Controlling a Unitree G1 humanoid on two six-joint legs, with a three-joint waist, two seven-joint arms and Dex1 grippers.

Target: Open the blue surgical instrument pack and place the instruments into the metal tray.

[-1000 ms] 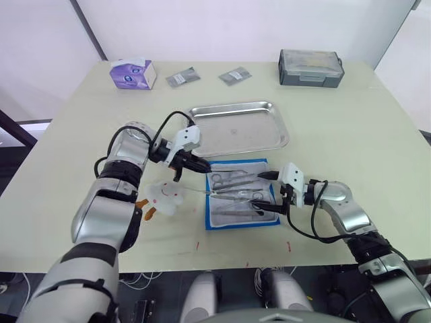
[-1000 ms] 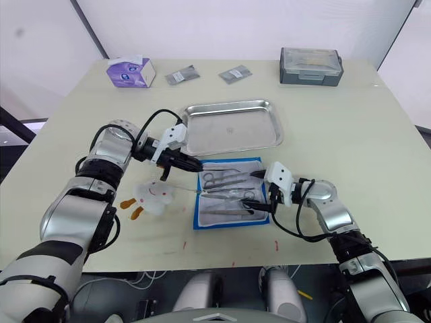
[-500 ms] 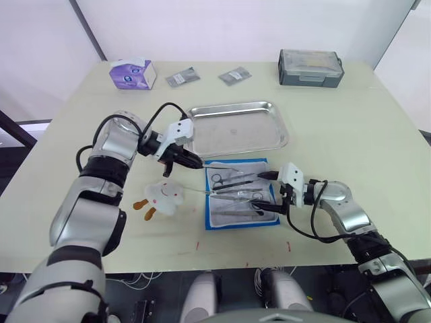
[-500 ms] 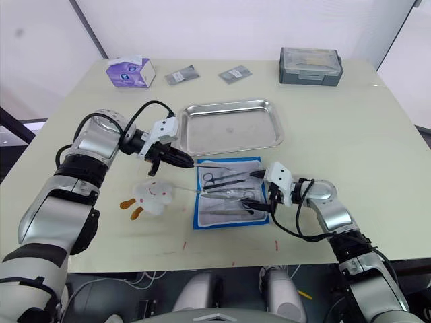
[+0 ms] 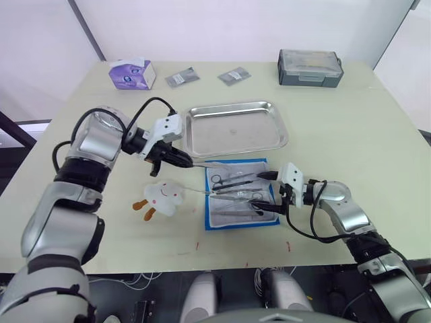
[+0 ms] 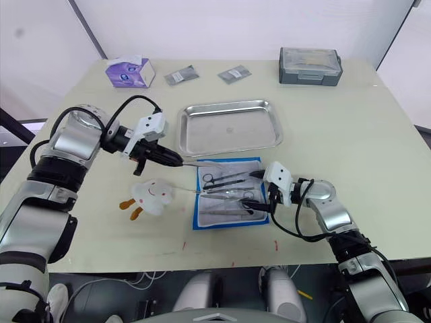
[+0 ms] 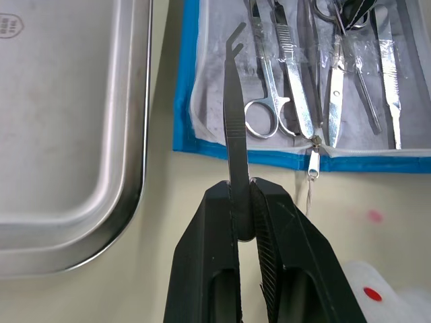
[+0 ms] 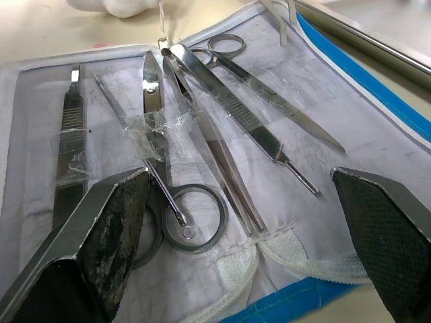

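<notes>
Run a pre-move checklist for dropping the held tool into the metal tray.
1. Grip: left claw shut on a thin bent-tip instrument - ok.
2. Tool free of the pack: its tip hangs over the edge of the open blue surgical instrument pack; whether it is clear of the lining - cannot tell.
3. Metal tray has bare floor to receive it - ok.
4. Path: tray lies right beside the pack, nothing between - ok.
5. Right claw open over the pack's right side, apart from the left claw - ok.
6. Remaining instruments lying in the lining, some taped - ok.
</notes>
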